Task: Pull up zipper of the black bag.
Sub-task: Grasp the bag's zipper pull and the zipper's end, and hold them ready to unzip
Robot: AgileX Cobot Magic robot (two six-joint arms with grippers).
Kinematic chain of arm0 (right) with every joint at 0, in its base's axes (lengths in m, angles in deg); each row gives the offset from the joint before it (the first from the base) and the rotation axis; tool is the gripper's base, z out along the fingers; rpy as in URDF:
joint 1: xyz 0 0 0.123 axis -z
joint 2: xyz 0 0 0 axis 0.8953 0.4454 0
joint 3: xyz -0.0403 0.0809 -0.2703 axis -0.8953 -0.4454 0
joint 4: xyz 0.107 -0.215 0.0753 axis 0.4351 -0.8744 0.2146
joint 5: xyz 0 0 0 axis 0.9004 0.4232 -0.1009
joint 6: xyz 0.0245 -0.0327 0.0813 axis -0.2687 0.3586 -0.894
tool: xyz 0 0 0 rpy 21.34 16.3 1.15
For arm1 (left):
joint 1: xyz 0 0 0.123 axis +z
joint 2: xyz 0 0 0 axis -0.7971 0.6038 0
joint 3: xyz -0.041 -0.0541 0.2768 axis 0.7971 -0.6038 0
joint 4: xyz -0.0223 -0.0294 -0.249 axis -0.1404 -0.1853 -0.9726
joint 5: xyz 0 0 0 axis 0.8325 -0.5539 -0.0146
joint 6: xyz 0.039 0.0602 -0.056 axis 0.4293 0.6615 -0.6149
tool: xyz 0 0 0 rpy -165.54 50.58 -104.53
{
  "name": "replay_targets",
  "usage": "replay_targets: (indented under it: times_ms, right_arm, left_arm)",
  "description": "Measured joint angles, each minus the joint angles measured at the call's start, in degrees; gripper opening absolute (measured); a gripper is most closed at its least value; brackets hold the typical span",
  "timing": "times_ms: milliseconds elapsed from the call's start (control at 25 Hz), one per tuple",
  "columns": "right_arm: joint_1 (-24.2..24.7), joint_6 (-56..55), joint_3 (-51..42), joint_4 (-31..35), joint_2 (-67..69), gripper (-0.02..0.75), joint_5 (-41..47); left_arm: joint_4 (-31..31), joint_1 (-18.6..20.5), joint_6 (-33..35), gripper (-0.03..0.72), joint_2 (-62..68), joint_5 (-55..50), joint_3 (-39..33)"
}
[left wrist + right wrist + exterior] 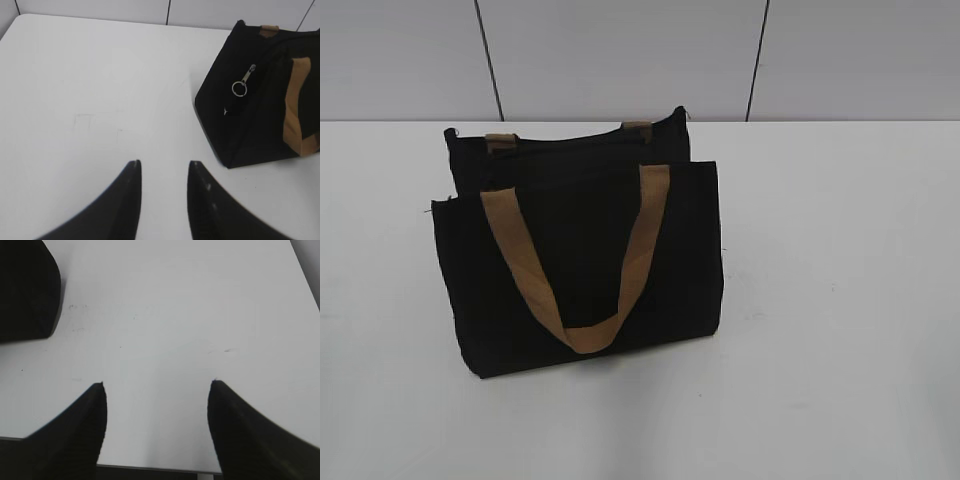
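The black bag point(580, 255) stands on the white table with a tan loop handle point(582, 260) hanging down its front. In the left wrist view the bag point(260, 95) is at the upper right, and the zipper pull point(243, 81), silvery with a ring, hangs on its near end. My left gripper point(164, 165) is open and empty over bare table, left of and well short of the bag. In the right wrist view only a corner of the bag point(25, 290) shows at the upper left. My right gripper point(157, 384) is wide open and empty near the table's front edge. Neither gripper shows in the exterior view.
The white table point(840, 300) spreads around the bag on all sides. A pale panelled wall point(620, 55) runs behind it. The table's front edge point(155, 469) lies just under my right gripper.
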Motion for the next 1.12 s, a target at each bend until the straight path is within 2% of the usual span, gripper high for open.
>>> replay_targets:
  times_ms: [360, 440, 560, 800, 880, 920, 1000, 1040, 1120]
  right_arm:
    - [0.0, 0.0, 0.0, 0.0, 0.0, 0.491, 0.0]
    - [0.0, 0.0, 0.0, 0.0, 0.0, 0.491, 0.0]
    - [0.0, 0.0, 0.0, 0.0, 0.0, 0.491, 0.0]
    - [0.0, 0.06, 0.0, 0.0, 0.0, 0.491, 0.0]
    - [0.0, 0.06, 0.0, 0.0, 0.0, 0.491, 0.0]
    - [0.0, 0.06, 0.0, 0.0, 0.0, 0.491, 0.0]
    - [0.0, 0.06, 0.0, 0.0, 0.0, 0.491, 0.0]
    - [0.0, 0.06, 0.0, 0.0, 0.0, 0.491, 0.0]
    - [0.0, 0.02, 0.0, 0.0, 0.0, 0.491, 0.0]
  left_arm:
    - [-0.18, 0.0, 0.47, 0.239, 0.0, 0.8, 0.45]
    - [-0.37, 0.0, 3.25, 0.239, 0.0, 4.55, 1.44]
    - [-0.01, 0.0, 6.25, 0.239, 1.2, 15.66, 1.99]
    - [3.95, 0.0, 7.21, 0.257, 12.65, 28.23, 1.92]
    - [3.95, -0.12, 7.29, 0.315, 16.73, 32.72, 1.25]
    - [3.95, -0.49, 7.29, 0.378, 18.79, 35.06, 0.88]
    - [3.95, -1.77, 7.29, 0.552, 22.55, 40.01, -0.11]
    - [4.43, -2.41, 7.29, 0.601, 23.98, 42.43, -0.83]
    - [6.01, -3.9, 7.29, 0.653, 27.4, 49.36, -2.89]
